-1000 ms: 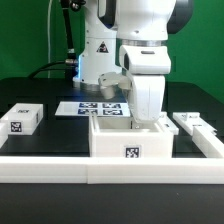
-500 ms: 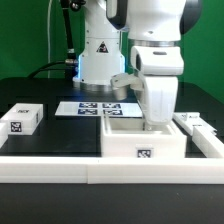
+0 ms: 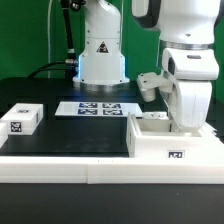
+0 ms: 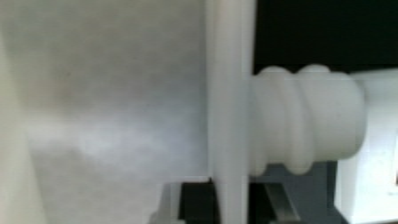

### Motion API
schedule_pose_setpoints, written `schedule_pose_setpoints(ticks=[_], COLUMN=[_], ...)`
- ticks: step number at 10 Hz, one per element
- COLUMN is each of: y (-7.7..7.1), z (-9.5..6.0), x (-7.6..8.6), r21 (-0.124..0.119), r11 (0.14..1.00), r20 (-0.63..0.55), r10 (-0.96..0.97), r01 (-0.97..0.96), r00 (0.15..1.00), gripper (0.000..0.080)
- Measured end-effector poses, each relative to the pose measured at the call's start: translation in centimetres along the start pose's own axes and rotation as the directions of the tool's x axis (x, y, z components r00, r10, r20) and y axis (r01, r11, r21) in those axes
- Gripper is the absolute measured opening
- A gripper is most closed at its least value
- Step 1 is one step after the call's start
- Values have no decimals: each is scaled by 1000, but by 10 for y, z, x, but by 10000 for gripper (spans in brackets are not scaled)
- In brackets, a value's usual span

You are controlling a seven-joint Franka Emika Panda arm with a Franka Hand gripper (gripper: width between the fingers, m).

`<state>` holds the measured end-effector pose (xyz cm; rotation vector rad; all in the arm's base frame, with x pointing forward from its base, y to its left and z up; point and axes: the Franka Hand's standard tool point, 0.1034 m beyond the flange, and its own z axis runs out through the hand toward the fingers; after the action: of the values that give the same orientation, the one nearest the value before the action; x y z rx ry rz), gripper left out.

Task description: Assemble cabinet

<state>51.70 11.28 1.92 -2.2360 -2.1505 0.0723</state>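
Note:
The cabinet [image 3: 172,148] is a white open-topped box with a tag on its front, standing at the exterior view's right against the front rail. My gripper [image 3: 187,124] reaches down into its right side and is shut on one of its walls. In the wrist view the thin white wall of the cabinet [image 4: 226,60] runs straight through the gripper [image 4: 231,150], with a ribbed white stud sticking out from one face. Both fingers show at the bottom, one on each side of the wall.
A small loose white block [image 3: 21,118] with tags lies at the exterior view's left. The marker board [image 3: 98,108] lies flat by the robot base [image 3: 100,55]. A white rail [image 3: 60,166] runs along the table's front edge.
My gripper has moved toward the exterior view's right, and the cabinet has slid with it from the middle to the right side along the front rail.

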Motion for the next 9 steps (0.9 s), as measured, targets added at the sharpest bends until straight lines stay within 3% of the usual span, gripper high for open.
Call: schedule_pose_setpoints(ticks=[5,6,7,8,9], y=[0,0,0,0,0], z=[-1,-1,-1,-1,-1], x=[3,3,2,2,2], r21=[-3,-3,-3,-3,-3], r11=[1000,1000,1000,1000,1000], r20=[-3,-3,-3,-3,-3], r10=[5,6,7,7,8], r01=[-5,-6,-7,-7,-8], r00=[1000,1000,1000,1000,1000], gripper=[38,226,360,360,543])
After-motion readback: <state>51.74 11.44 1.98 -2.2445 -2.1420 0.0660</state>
